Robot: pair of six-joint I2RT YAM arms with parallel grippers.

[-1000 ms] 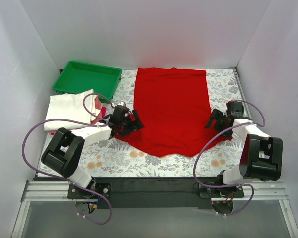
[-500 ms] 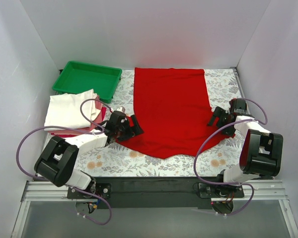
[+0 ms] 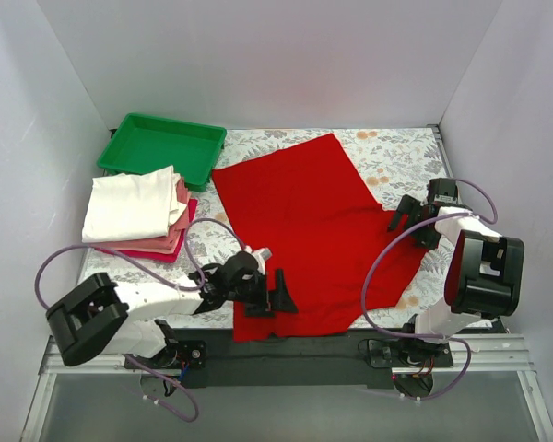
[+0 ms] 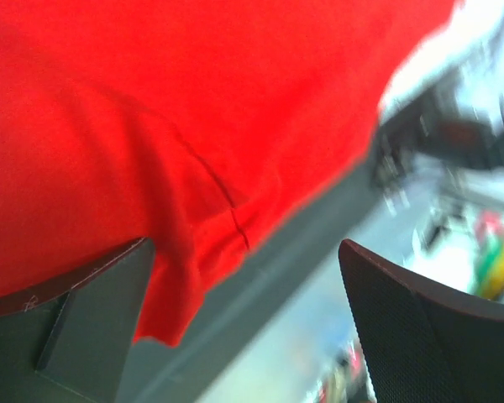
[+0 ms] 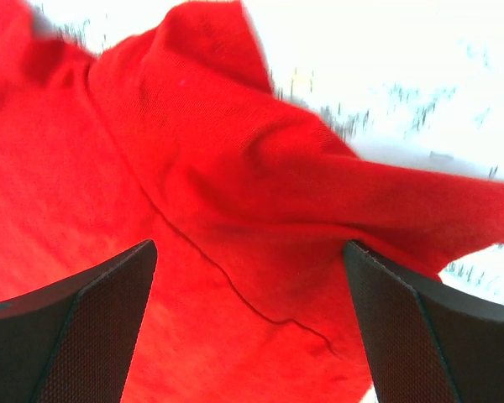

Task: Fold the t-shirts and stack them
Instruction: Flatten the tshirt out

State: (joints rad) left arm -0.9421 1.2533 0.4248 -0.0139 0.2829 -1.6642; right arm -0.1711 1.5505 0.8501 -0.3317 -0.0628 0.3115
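A bright red t-shirt [image 3: 304,221] lies spread at a slant on the floral table cover, its near corner at the table's front edge. My left gripper [image 3: 278,299] is at that near corner, jaws wide apart. In the left wrist view [image 4: 245,245] the red cloth [image 4: 151,101] lies beside the left finger, not pinched. My right gripper [image 3: 402,215] is open at the shirt's right edge. In the right wrist view [image 5: 249,245] it spans a rumpled sleeve fold [image 5: 235,210]. A folded cream-white t-shirt [image 3: 129,204] tops a stack of folded pink and red cloth [image 3: 170,241] at the left.
A green plastic tray [image 3: 161,147] stands at the back left, just behind the stack. White walls close in the left, back and right. The black mounting rail [image 3: 286,348] runs along the front edge, right below the shirt's near corner.
The red t-shirt has been dragged toward the front left and turned slantwise. My left gripper moved from the shirt's left edge to the front edge. The right gripper barely moved.
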